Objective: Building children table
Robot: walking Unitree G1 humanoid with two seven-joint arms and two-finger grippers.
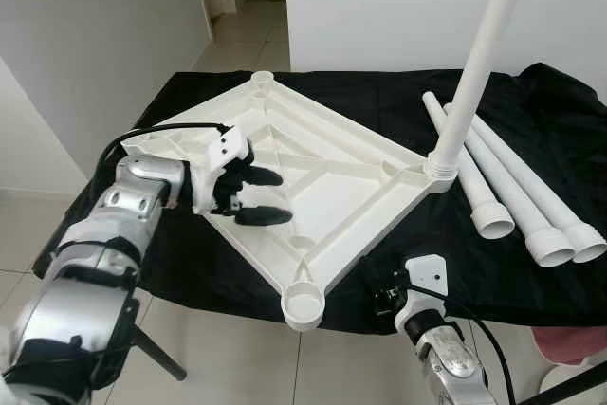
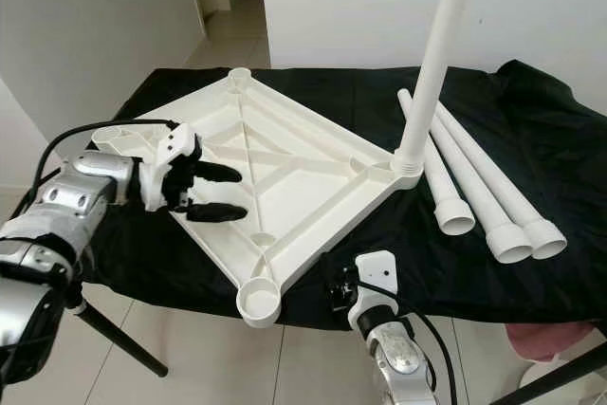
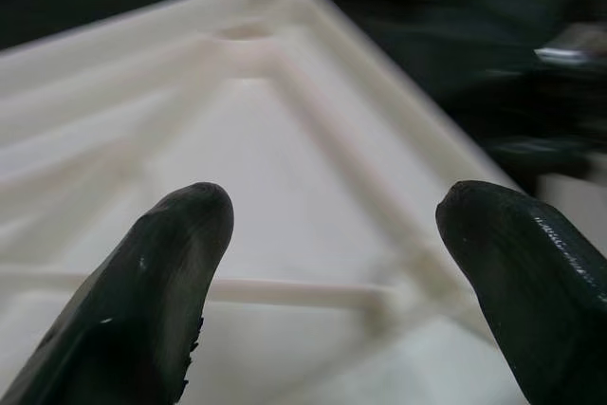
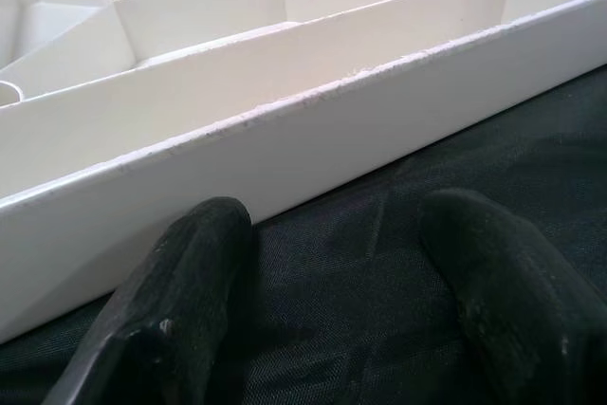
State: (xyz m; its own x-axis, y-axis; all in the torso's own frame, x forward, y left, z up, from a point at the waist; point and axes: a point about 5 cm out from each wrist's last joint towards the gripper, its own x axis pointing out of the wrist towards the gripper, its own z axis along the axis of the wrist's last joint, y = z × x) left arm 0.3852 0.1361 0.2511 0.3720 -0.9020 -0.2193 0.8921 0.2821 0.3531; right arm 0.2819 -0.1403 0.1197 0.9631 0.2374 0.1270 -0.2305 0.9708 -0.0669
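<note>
A white plastic tabletop (image 1: 327, 192) lies upside down, ribs up, on a black cloth (image 1: 370, 92). One white leg (image 1: 479, 64) stands upright in its right corner socket. Three loose white legs (image 1: 517, 192) lie side by side on the cloth to the right. The near corner socket (image 1: 303, 305) is empty. My left gripper (image 1: 277, 198) is open well above the tabletop's left part, with nothing between its fingers (image 3: 161, 282). My right gripper (image 1: 384, 299) is open and low at the tabletop's near right edge; its fingers (image 4: 180, 301) rest over the cloth, facing the rim (image 4: 313, 139).
The cloth-covered surface ends close in front of me, with tiled floor below. A black tripod leg (image 1: 156, 353) slants across the floor at lower left. A pink object (image 1: 569, 343) sits at lower right. A hallway (image 1: 247, 16) opens behind the surface.
</note>
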